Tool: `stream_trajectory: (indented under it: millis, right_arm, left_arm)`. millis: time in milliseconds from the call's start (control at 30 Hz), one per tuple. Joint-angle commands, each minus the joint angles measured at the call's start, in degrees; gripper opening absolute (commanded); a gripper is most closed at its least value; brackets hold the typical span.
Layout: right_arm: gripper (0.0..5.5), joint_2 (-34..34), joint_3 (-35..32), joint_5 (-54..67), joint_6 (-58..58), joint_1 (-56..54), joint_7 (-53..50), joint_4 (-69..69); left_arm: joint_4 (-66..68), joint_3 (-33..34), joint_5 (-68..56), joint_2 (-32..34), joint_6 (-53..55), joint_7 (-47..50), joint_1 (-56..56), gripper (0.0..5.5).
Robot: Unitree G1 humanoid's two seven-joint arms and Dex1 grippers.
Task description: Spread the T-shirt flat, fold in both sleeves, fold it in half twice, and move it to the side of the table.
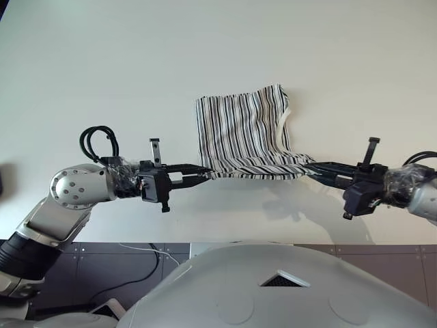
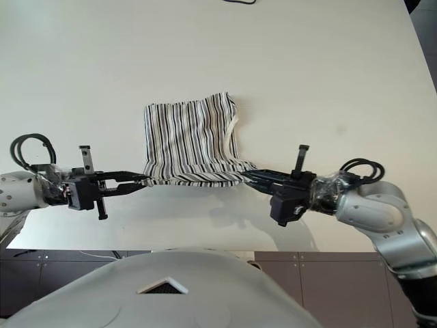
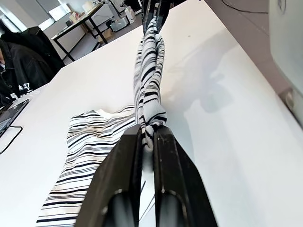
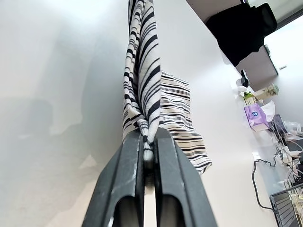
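A: Left eye view first: where is the T-shirt (image 1: 242, 126)?
B: Around the middle of the white table (image 1: 102, 68). Its far part lies on the surface, and its near edge is lifted and stretched taut between both claws.
A: The left gripper (image 1: 207, 172)?
B: Clamped on the near-left corner. The left wrist view shows striped cloth bunched between its fingers (image 3: 176, 172).
A: And the right gripper (image 1: 308, 167)?
B: Pinched tight on the near-right corner, the same way
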Motion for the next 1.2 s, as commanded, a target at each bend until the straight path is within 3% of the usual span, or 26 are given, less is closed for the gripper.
stream_trajectory:
  millis: [33, 133, 267, 367, 533, 767, 1000, 1033, 1200]
  right_arm:
    - [0.10, -2.7, -9.7, 10.6, 8.5, -3.4, 3.3, -5.3]
    - [0.10, -1.5, -5.4, 11.5, 14.4, -17.5, 4.9, -2.1]
    - [0.10, 8.1, 8.6, 3.7, 16.2, -34.8, 10.1, 11.3]
    - [0.10, 16.2, 16.5, -2.8, 13.4, -43.9, 13.9, 28.6]
    - [0.10, 27.0, 22.9, -11.7, 4.3, -54.2, 14.6, 56.4]
    - [0.10, 34.9, 24.1, -17.0, -4.7, -58.7, 12.6, 74.9]
    - [0.10, 38.7, 22.5, -18.8, -6.8, -58.9, 8.1, 78.9]
    - [0.42, 38.9, 22.1, -18.9, -6.9, -58.7, 7.4, 79.1]
    - [1.22, 38.5, 20.5, -18.4, -7.0, -57.4, 5.7, 78.1]
  left_arm:
    - [-7.2, 5.4, -5.0, -0.4, 6.6, 1.6, 3.1, 0.15]
    - [-7.4, 7.8, -8.8, -3.7, 12.5, 2.1, -0.1, 0.15]
    - [-1.0, 7.3, -7.3, -9.4, 18.8, 1.2, -5.4, 0.15]
    - [4.4, 4.9, -2.2, -13.2, 21.2, 0.4, -8.3, 0.15]
    - [14.7, 0.3, 6.0, -20.0, 24.0, -1.7, -16.4, 0.15]
    - [33.8, -2.2, 12.0, -28.7, 33.3, -3.6, -29.1, 0.15]
    - [38.6, 0.1, 14.6, -31.7, 35.0, -2.2, -29.3, 0.15]
    - [38.5, 0.2, 15.1, -32.0, 35.1, -1.9, -29.2, 0.51]
    - [37.4, 5.0, 12.1, -35.6, 38.7, 1.1, -29.5, 1.21]
